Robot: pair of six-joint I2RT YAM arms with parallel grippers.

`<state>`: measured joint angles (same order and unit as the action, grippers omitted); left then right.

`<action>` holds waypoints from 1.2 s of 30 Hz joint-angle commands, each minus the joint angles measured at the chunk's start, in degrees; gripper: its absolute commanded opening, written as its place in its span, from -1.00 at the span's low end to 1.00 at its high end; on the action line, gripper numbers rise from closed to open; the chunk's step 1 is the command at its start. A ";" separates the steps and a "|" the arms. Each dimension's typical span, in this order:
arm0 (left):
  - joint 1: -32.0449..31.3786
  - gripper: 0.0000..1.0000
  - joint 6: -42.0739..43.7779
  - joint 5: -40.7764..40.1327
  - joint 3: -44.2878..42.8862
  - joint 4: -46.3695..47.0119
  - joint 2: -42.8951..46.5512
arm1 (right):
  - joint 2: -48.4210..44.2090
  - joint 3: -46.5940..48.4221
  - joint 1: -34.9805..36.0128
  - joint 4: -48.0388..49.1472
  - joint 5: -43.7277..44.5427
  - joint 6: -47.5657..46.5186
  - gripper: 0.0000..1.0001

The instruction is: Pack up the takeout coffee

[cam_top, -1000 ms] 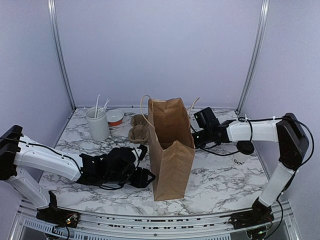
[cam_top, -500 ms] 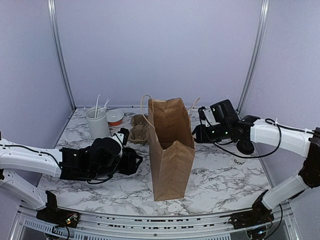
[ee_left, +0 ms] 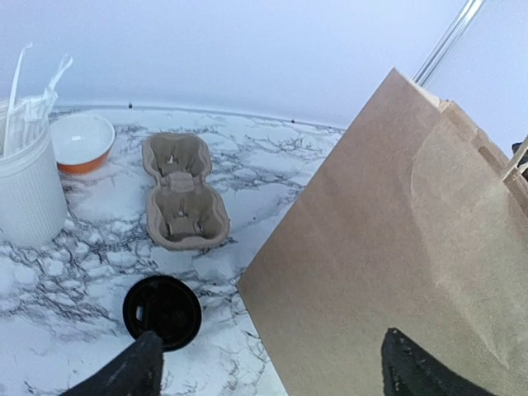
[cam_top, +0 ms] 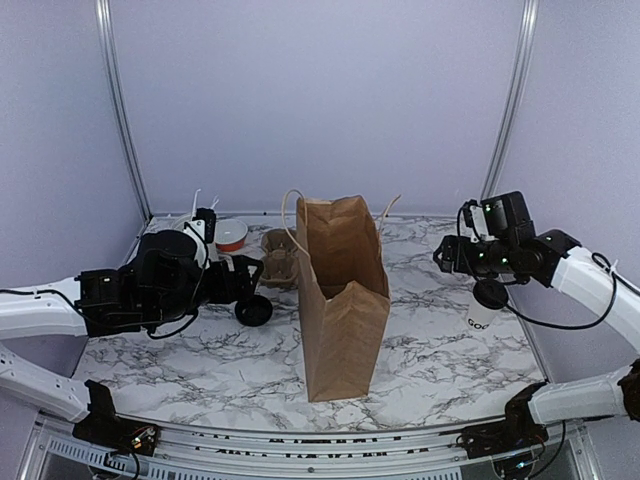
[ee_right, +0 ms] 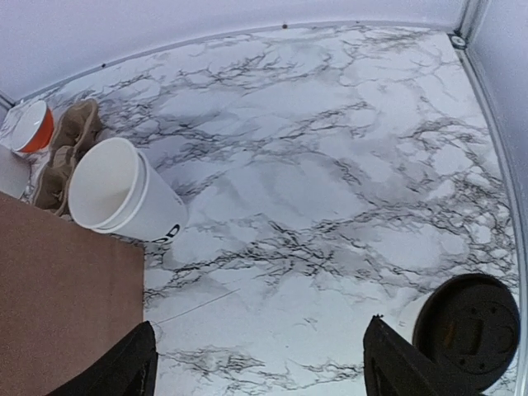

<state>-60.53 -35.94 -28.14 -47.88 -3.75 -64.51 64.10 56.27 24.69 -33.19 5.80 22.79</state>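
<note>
The bag point(cam_top: 340, 300) stands central on the table point(cam_top: 440, 350), the cup carrier point(cam_top: 277, 262) just behind its left side — a loose lid point(cam_top: 254, 311) before that. The takeout coffee point(cam_top: 484, 303) stands near the right edge.

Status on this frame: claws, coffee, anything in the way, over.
Left claw open, empty. Right claw open, empty. Takeout coffee upright, right of paper bag, not packed. Nothing seen between them.

Left arm point(cam_top: 40, 310) and right arm point(cam_top: 600, 288) show white links, black joints and cables (green lights on right).

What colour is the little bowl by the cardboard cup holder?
The bowl is orange outside and white inside, clearest in the left wrist view.
</note>
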 commanded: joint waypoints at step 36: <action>4.20 0.98 0.27 3.63 -2.49 -4.62 5.02 | 0.09 -9.46 -24.60 -1.12 0.06 -6.57 0.64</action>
<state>-56.66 -35.59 -25.28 -49.78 -6.79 -60.71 63.51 46.92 0.97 -36.64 6.07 16.45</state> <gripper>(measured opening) 0.993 0.826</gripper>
